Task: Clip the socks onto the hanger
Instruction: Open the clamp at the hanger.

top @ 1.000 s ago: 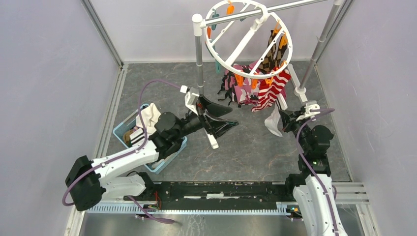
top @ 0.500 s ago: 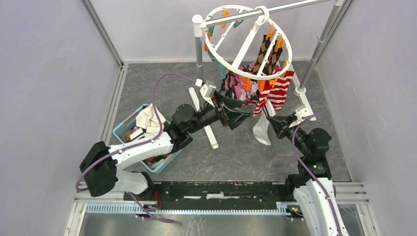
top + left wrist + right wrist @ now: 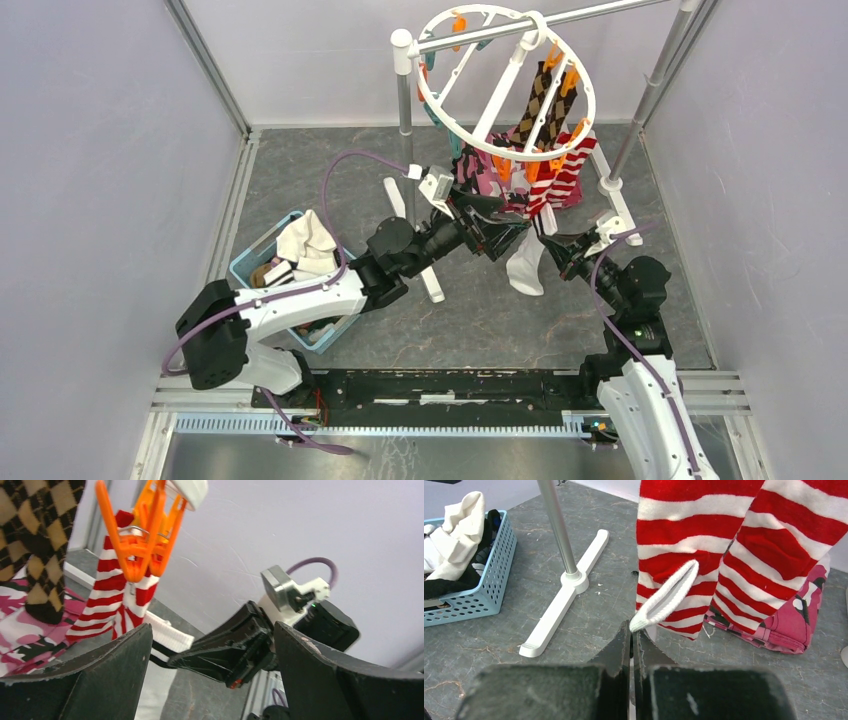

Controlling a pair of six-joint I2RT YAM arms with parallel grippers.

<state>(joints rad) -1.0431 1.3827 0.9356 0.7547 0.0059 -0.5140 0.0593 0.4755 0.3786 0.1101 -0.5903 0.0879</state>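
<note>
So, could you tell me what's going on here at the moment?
The right gripper is shut on a white sock, holding it up below the hanger. The left gripper is open near an orange clothespin on its rim. Already clipped are argyle socks and red-and-white striped socks.

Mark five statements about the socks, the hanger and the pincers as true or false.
1. The right pincer is shut on the edge of the white sock. True.
2. The left pincer grips a sock. False: its jaws stand wide open with nothing between them.
3. A striped sock hangs from an orange clothespin. True.
4. The hanger lies flat on the table. False: it hangs from the metal rail.
5. The blue basket is empty. False: it holds cloths.
</note>
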